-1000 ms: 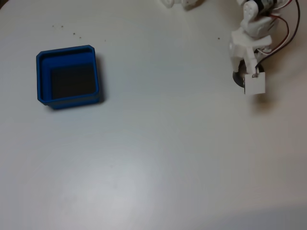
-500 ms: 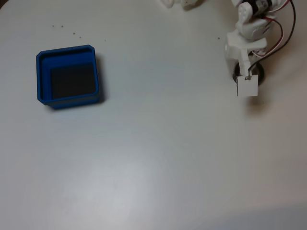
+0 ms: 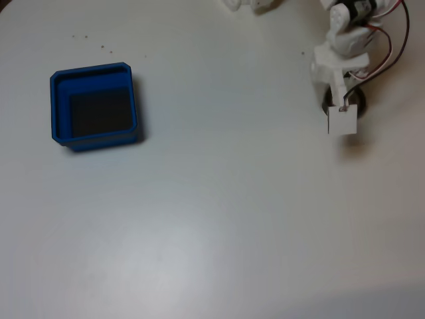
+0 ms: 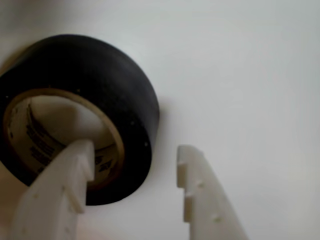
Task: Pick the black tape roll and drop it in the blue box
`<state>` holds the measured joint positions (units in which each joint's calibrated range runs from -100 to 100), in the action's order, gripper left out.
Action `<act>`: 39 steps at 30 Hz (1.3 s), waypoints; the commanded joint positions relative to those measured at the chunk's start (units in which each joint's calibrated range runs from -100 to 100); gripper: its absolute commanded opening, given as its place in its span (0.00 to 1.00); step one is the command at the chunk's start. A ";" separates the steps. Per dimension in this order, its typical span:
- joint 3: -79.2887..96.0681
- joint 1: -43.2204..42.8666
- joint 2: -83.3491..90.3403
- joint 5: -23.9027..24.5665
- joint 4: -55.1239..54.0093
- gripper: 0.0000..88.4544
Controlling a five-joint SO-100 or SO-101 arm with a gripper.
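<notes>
- White plastic arm (image 3: 342, 46) throughout, blocky moulded segments with rounded edges, seen in the fixed view.
- Dark motor body (image 3: 362, 6) set between white shells near the top edge.
- Thin red and black cables (image 3: 392, 50) looping out along the right side.
- Flat white square plate (image 3: 342, 121) at the lower end, with a small dark fastening at its top edge.
- Pincer (image 4: 135, 162) of two white fingers (image 4: 200, 200) in the wrist view, matte, stepped with notches on the inner faces and small dimples on top.

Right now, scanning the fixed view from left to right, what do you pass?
The blue box → a wide bare stretch of the white table → the gripper over the black tape roll.
</notes>
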<state>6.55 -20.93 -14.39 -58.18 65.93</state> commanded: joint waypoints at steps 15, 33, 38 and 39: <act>-2.95 -0.22 -3.00 -0.03 -0.17 0.17; -2.86 -0.32 -6.09 0.41 -0.17 0.16; -3.31 -0.42 -7.68 0.41 0.08 0.00; -3.31 -0.42 -7.76 0.41 0.33 0.00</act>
<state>5.38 -21.23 -21.59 -58.01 65.93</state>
